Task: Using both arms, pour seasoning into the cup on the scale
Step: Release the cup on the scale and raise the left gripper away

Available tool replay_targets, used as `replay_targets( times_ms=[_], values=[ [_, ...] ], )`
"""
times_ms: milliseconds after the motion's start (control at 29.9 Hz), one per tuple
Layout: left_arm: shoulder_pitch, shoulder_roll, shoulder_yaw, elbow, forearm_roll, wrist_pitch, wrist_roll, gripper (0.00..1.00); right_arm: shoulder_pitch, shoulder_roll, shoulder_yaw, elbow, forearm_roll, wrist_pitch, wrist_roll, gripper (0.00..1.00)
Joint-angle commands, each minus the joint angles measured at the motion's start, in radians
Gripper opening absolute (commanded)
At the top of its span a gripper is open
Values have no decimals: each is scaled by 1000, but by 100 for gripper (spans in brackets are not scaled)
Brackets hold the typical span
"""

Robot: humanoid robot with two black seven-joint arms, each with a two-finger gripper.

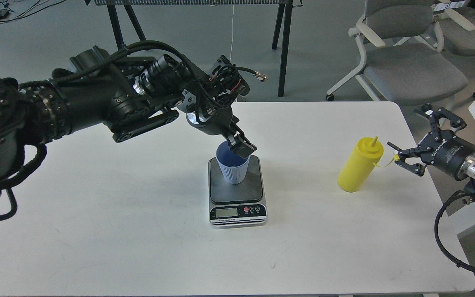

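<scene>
The light blue cup (231,170) stands upright on the dark plate of the scale (237,194) at the table's middle. My left gripper (241,148) reaches down from the upper left, and its fingers pinch the cup's far right rim. The yellow seasoning bottle (359,166) stands upright on the table to the right, nozzle up, its small tethered cap hanging off its right side. My right gripper (399,155) is open and empty just right of the bottle, level with its shoulder, with fingertips close to the cap.
The white table (138,231) has its right edge just behind my right arm. Grey office chairs (410,70) stand beyond the back right corner. Black legs of another table (283,45) stand behind the table.
</scene>
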Motion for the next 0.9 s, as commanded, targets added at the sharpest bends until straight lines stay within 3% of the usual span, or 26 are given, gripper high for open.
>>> replay_targets(
  times_ms=[0, 201, 435, 602, 769, 869],
  values=[
    [-30, -2, -14, 44, -46, 0, 0, 99, 0, 0, 1, 3, 3, 0, 0, 98],
    [-131, 67, -94, 69, -328, 0, 0, 99, 14, -17, -6, 85, 3, 0, -10, 98],
    [-132, 334, -200, 69, -724, 0, 0, 99, 45, -290, 30, 238, 138, 0, 1, 98],
    [-24, 486, -280, 67, -885, 0, 0, 99, -24, -400, 40, 238, 461, 0, 20, 99],
    [112, 601, -358, 52, -940, 0, 0, 99, -214, -394, 34, 241, 672, 0, 105, 99],
    [192, 632, -398, 52, -942, 0, 0, 99, -331, -333, 33, 253, 699, 0, 106, 99]
  ],
)
